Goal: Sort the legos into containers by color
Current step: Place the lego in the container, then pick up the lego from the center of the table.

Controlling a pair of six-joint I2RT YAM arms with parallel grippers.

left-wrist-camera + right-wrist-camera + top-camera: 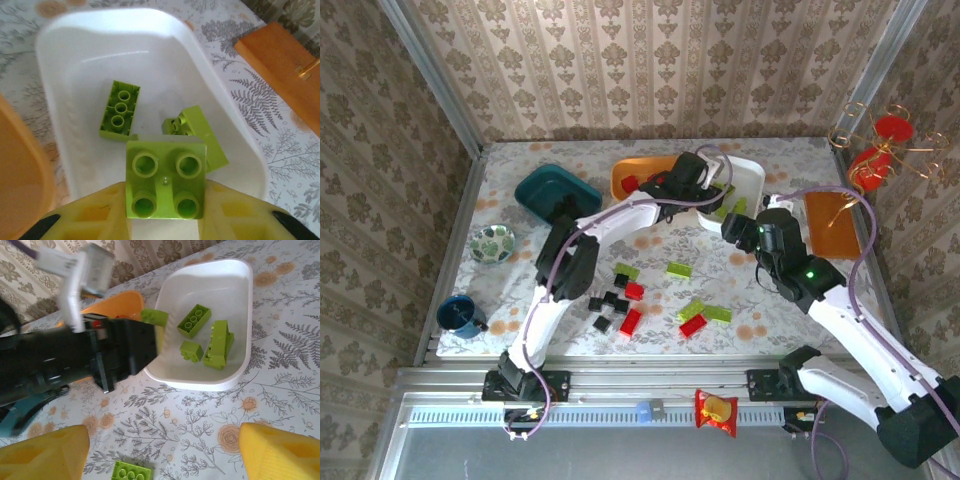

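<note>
**A square lime green plastic brick [166,182] held over a shallow white plastic tray [75,100]**

We see the left gripper [165,212] clamped on the brick's sides, directly above the tray. We judge it hangs there because other lime green bricks [120,111] lie below it. The right gripper [165,450] hovers with jaws wide, holding nothing, an oblong lime green brick [131,473] on the floral-patterned table [200,430] well below it and off to one side.
</note>
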